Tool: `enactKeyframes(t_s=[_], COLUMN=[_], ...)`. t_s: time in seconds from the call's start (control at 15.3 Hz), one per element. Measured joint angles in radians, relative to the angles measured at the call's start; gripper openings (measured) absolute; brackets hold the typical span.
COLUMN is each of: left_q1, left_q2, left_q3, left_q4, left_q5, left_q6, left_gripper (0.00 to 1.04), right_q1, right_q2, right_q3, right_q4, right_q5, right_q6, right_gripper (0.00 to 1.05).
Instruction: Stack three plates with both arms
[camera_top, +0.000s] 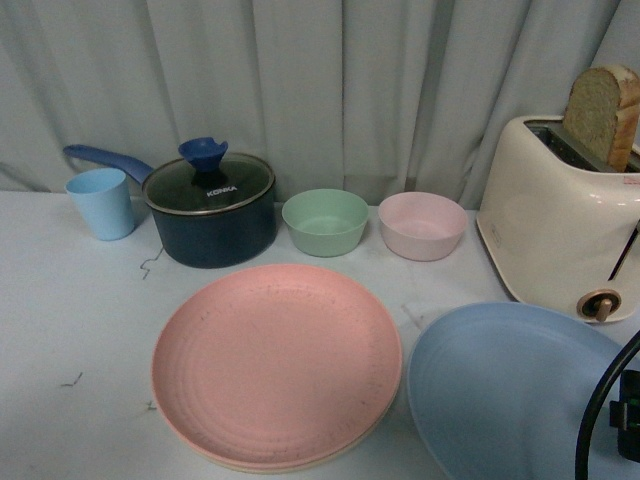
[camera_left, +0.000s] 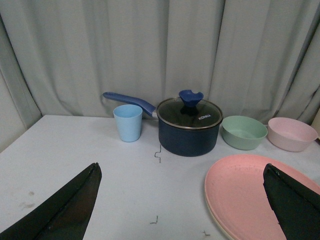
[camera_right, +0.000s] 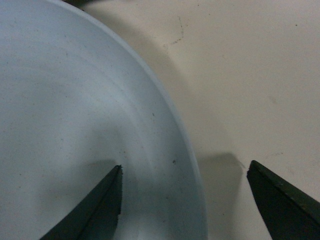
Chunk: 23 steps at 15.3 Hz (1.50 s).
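Both gaping: left tool (camera_left: 181, 166), right tool (camera_right: 185, 165) | cream plate (camera_top: 300, 466) mostly under pink plate (camera_top: 275, 365) | blue plate (camera_top: 510, 390) cropped

Plate stack (camera_top: 275, 365) left of lone plate (camera_top: 510, 390); pot (camera_top: 212, 215) behind stack

Dark blue pot (camera_top: 210, 222) w/ glass lid (camera_top: 208, 184) is set toward back of white table (camera_top: 70, 300), handle pointed left. Light blue cup (camera_top: 101, 203) is seen just left of pot. Green bowl (camera_top: 325, 221) just right of pot, then pink bowl (camera_top: 422, 225). Cream toaster (camera_top: 555, 215) w/ bread slice (camera_top: 603, 115) is placed furthest right of pot. Grey curtain (camera_top: 300, 80) is hung behind pot.
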Motion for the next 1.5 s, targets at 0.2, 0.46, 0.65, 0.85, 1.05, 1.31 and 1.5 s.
enactKeyframes(t_s=[0.2, 0.46, 0.65, 0.85, 1.05, 1.31, 1.5], left_q1=[0.0, 0.0, 0.0, 0.0, 0.0, 0.0, 0.0], left_q2=[0.0, 0.0, 0.0, 0.0, 0.0, 0.0, 0.0], left_q3=[0.0, 0.0, 0.0, 0.0, 0.0, 0.0, 0.0], left_q4=[0.0, 0.0, 0.0, 0.0, 0.0, 0.0, 0.0], left_q5=[0.0, 0.0, 0.0, 0.0, 0.0, 0.0, 0.0], left_q6=[0.0, 0.0, 0.0, 0.0, 0.0, 0.0, 0.0], left_gripper=[0.98, 0.98, 0.98, 0.98, 0.98, 0.98, 0.98], right_q1=[-0.002, -0.042, -0.065, -0.103, -0.131, -0.06, 0.01], right_q2=[0.0, -0.016, -0.069, -0.166, -0.326, -0.594, -0.656], right_q3=[0.002, -0.001, -0.033, -0.084, -0.132, -0.145, -0.133], right_q4=[0.016, 0.03, 0.032, 0.01, -0.082, -0.221, -0.221], right_q5=[0.004, -0.043, -0.097, -0.13, -0.15, -0.192, -0.169], right_q6=[0.0, 0.004, 0.004, 0.002, -0.011, 0.007, 0.037], right_gripper=[0.5, 0.09, 0.04, 0.03, 0.03, 0.03, 0.03])
